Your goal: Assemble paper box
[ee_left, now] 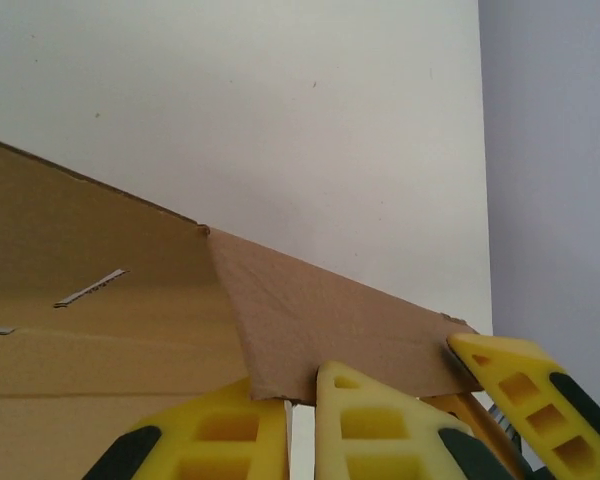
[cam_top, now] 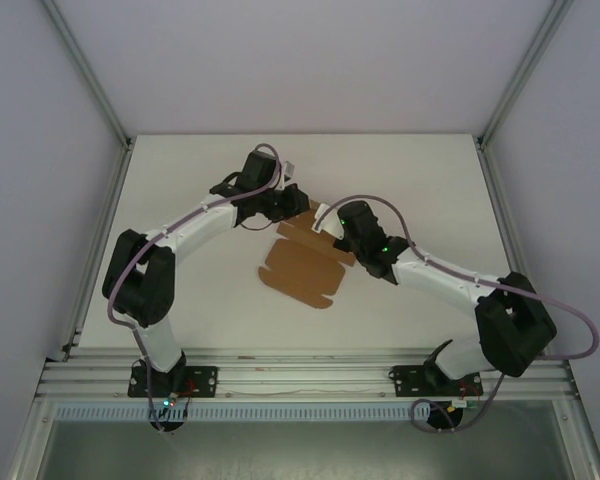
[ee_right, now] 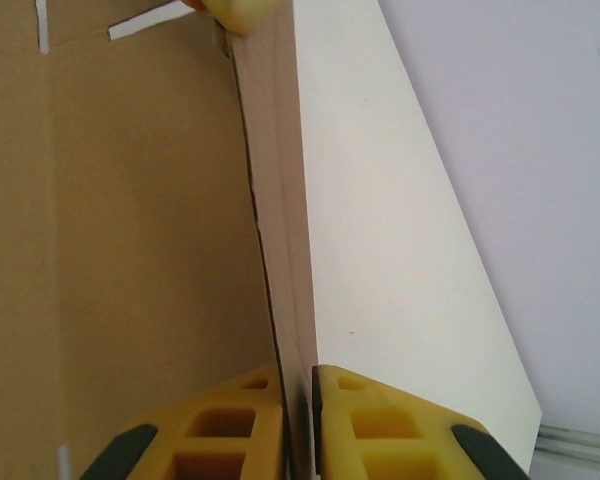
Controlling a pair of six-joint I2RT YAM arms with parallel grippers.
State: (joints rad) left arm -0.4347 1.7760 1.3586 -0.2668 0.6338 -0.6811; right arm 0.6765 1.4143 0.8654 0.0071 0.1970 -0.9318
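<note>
In the top view, the paper box (cam_top: 302, 268) lies flat and unfolded in the middle of the white table (cam_top: 420, 180), between the two arms; both tools meet at its far edge. The left gripper (cam_top: 298, 206) comes from the left and the right gripper (cam_top: 327, 219) from the right, very near each other; from up here I cannot tell how their jaws stand. The grey walls (cam_top: 40, 150) are well apart from the sheet.

In the left wrist view, the left gripper (ee_left: 298, 400) is narrow; its yellow fingers (ee_left: 220, 435) pinch the near corner of a raised flap (ee_left: 330, 320), which stands up from the flat sheet. At the flap's other end there is another yellow finger (ee_left: 525, 385); I judge it belongs to the other arm.

In the right wrist view, the right gripper (ee_right: 298, 390) has its jaws almost together, with the thin flap (ee_right: 278, 200) edge-on between them; the sheet is on the left and the table (ee_right: 380, 260) on the right. A yellow fingertip (ee_right: 232, 10) touches the flap at the top.

I judge the cardboard light and thin; it bends easily at its crease lines and can slide on the smooth table. The best hold seems to be on a flap near its crease, without a hard squeeze. What stands in the way is mostly the arms themselves; two tools on one flap leave little room.
</note>
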